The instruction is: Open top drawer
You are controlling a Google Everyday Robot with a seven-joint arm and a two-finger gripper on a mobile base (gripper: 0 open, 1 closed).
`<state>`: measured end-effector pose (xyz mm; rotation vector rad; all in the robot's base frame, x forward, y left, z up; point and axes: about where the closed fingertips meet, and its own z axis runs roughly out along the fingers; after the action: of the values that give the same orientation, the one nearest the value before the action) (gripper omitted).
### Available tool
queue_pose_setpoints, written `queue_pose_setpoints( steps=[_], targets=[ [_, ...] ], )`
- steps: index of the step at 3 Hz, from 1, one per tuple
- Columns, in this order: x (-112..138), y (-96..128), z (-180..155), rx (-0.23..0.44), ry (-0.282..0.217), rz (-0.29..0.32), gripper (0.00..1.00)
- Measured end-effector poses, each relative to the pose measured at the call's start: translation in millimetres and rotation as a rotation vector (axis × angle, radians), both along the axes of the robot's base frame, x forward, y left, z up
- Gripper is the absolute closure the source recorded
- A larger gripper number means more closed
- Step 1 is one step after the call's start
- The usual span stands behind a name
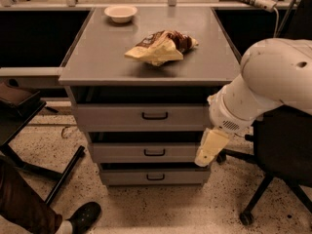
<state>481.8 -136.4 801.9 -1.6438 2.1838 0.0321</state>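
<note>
The top drawer (pixel 112 117) is the uppermost of three grey drawer fronts under the grey cabinet top; its small black bar handle (pixel 155 115) sits at the middle. Its front lies about in line with the two fronts below. A dark gap shows above it. My gripper (pixel 204 159) hangs cream-coloured below the white arm (pixel 263 91), at the cabinet's right front corner. It is level with the middle drawer (pixel 122 152), right of and below the top drawer's handle, and holds nothing that I can see.
A crumpled snack bag (pixel 161 47) and a white bowl (pixel 120 12) lie on the cabinet top (pixel 97 57). The bottom drawer (pixel 126 177) is below. A black office chair (pixel 282 150) stands at the right. A person's shoe (pixel 83 216) and a chair base (pixel 58 172) are at the lower left.
</note>
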Motion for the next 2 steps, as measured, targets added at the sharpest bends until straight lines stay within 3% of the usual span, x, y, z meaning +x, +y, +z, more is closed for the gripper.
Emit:
queue_pose_setpoints(
  steps=[2],
  targets=[
    [31.0,38.9,-69.2,0.169,0.022,0.056,0.00]
  ],
)
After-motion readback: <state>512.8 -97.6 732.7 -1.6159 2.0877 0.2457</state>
